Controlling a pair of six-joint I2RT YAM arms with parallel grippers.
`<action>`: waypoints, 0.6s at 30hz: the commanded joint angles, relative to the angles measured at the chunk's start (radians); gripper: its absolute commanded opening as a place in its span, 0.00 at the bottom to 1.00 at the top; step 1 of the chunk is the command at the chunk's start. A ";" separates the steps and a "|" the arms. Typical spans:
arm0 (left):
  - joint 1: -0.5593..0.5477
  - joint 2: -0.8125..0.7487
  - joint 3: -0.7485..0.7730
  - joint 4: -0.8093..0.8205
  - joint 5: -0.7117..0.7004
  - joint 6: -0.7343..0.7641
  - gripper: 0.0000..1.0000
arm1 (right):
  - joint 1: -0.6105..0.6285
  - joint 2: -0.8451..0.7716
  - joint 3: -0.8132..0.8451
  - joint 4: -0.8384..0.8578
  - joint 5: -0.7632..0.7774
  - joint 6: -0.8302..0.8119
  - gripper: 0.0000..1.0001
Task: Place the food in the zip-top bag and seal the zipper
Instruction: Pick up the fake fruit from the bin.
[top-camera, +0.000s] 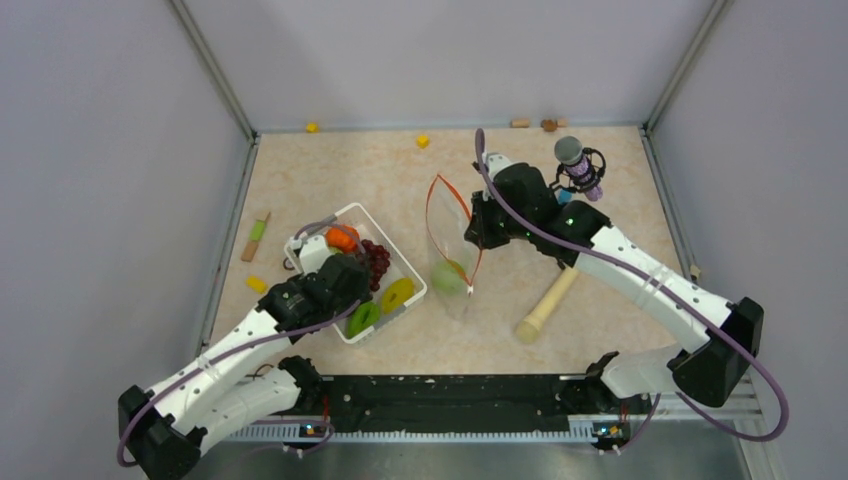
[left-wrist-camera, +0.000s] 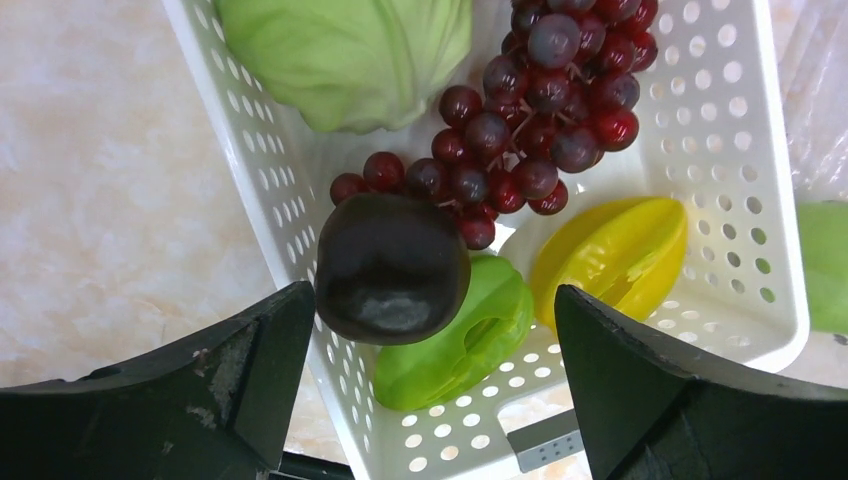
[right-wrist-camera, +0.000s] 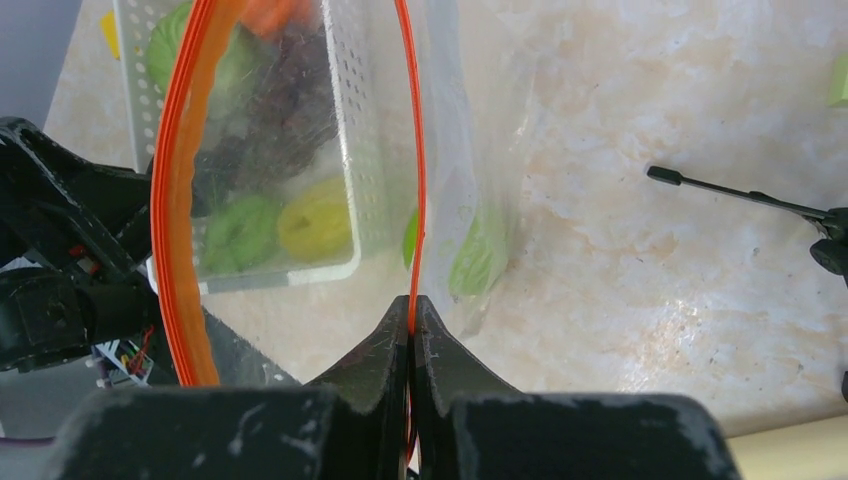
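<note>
Hovering above the white basket (top-camera: 358, 212) on the left of the tabletop (top-camera: 330, 170), my left tool (left-wrist-camera: 435, 305) has its fingers spread wide apart and grips nothing. Directly below it, in the left wrist view, a dark round fruit (left-wrist-camera: 390, 268) rests on a bright green piece (left-wrist-camera: 465, 345), close to the basket's left wall. A yellow piece (left-wrist-camera: 610, 250) lies just beside the green one. A bunch of dark red grapes (left-wrist-camera: 540, 100) lies beyond them, and a pale green leafy piece (left-wrist-camera: 345, 55) sits farther back. From above I also see an orange (top-camera: 342, 238) at the basket's far end.

The clear bag (top-camera: 455, 255) sits just right of the basket, near the middle of the tabletop. My right tool (right-wrist-camera: 410, 335) is clamped together on the red-orange zipper (right-wrist-camera: 172, 200), gripping one side of the mouth while the strip bows into an open loop. One green apple (top-camera: 448, 277) lies inside the bag toward its near end. A wooden rod (top-camera: 548, 303) lies on the tabletop to the right of the bag, apart from it.
</note>
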 joint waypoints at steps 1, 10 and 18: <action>0.007 -0.011 -0.028 0.071 0.037 -0.014 0.94 | -0.006 -0.029 -0.020 0.046 0.000 -0.023 0.00; 0.020 0.061 -0.028 0.063 -0.003 -0.015 0.94 | -0.006 -0.029 -0.117 0.133 -0.011 -0.022 0.00; 0.031 0.128 -0.053 0.127 0.025 0.000 0.87 | -0.006 -0.048 -0.155 0.183 0.000 -0.019 0.00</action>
